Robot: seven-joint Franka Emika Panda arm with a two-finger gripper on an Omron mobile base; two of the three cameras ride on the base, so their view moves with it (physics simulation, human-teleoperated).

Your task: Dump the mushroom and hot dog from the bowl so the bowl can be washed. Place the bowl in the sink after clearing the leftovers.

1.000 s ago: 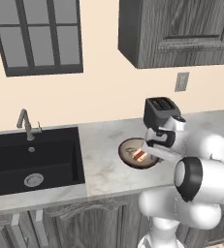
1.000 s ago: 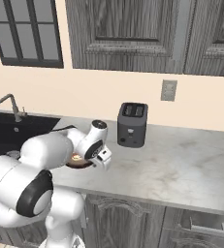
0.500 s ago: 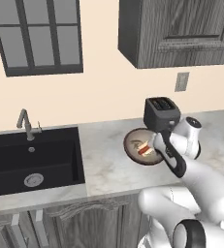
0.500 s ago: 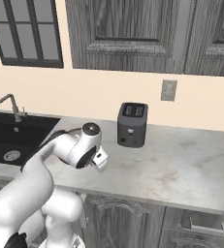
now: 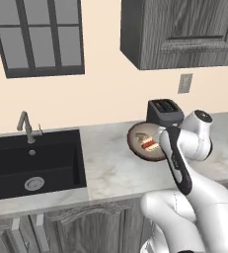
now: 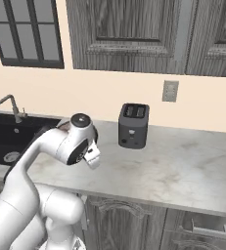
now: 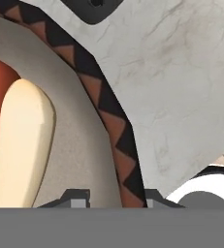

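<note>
Pale grey marble formed the counter (image 5: 110,168) that ran right from the sink (image 5: 34,163), whose black basin lay well to the left under its faucet (image 5: 24,126). The bowl (image 5: 141,142) sat over that counter, just left of the dark toaster (image 5: 164,112) and well apart from the basin. In the left base view it appeared tipped up, its tan inside facing the camera, which suggested it was lifted rather than resting flat; whether it cleared the marble could not be told.

The gripper (image 7: 110,197) had its 2 fingertips set narrowly on either side of the bowl's dark patterned rim, 1 inside and 1 outside, in the hand view. That pinch on the right edge was a sensible hold: it left the open side free, so the contents could slide out when the bowl was tilted further.

The hot dog (image 5: 148,145) was in the bowl, red sausage beside pale bun, lying toward the gripped side. A small duller shape higher in the bowl was probably the mushroom (image 5: 141,134), though it was too small to be sure.

By this reading the leftovers had not yet been dumped, and the bowl had the whole stretch of counter to cross leftward before reaching the sink.
</note>
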